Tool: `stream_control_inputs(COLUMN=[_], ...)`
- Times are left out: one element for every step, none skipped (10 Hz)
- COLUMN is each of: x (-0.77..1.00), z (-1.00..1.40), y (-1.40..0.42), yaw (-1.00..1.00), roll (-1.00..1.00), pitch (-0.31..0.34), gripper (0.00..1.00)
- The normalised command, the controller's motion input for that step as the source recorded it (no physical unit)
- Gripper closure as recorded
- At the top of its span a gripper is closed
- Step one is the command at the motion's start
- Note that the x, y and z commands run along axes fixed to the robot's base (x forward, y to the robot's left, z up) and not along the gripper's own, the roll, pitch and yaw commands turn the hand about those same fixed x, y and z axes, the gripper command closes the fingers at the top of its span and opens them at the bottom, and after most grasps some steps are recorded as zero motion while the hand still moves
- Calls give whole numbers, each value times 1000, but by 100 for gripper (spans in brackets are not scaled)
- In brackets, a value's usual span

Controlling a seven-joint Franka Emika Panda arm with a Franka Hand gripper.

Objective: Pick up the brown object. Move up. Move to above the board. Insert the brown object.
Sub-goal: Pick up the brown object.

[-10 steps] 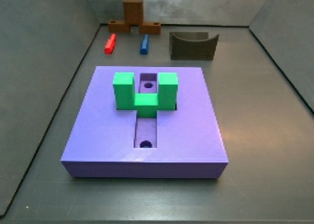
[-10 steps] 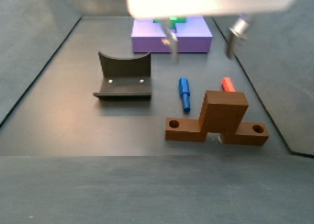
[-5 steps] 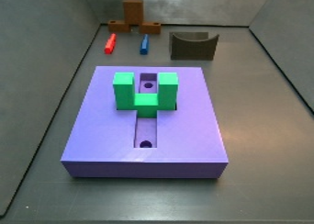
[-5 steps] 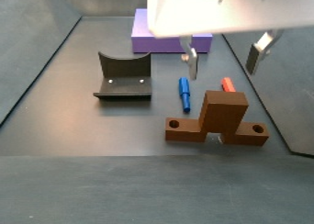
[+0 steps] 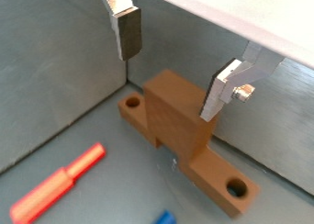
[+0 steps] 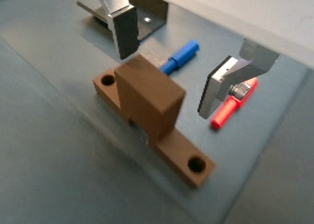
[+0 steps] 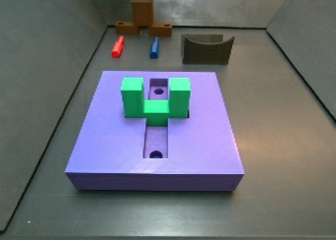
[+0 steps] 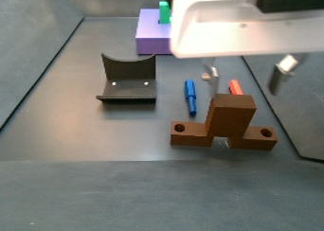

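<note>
Brown object [image 5: 182,136] lay on the surface in a wrist view, its upright bar below the wide-open, empty gripper [image 5: 175,64]. In another wrist view the brown object [image 6: 153,104] sat between the spread fingers [image 6: 125,30]. In a side view the gripper [image 8: 245,74] hovered just above the brown object [image 8: 230,121], well apart from the board [image 8: 150,36].

Gripper [image 5: 174,64] above the floor, flat silver finger plates [image 5: 222,88], dark pads, small silver screw, pale blocky wrist housing [image 8: 234,25]
</note>
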Motion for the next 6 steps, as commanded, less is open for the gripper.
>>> stream_control_inputs(x=[0, 271, 494, 391, 137, -37], z=[-151, -186, -63, 0, -23, -146], y=[97, 77, 66, 209, 129, 0], yaw=[-26, 20, 91, 49, 0, 0], roll=[106, 76, 33, -14, -6, 0], pitch=[0, 29, 107, 111, 27, -3], gripper=[0, 0, 0, 0, 0, 0])
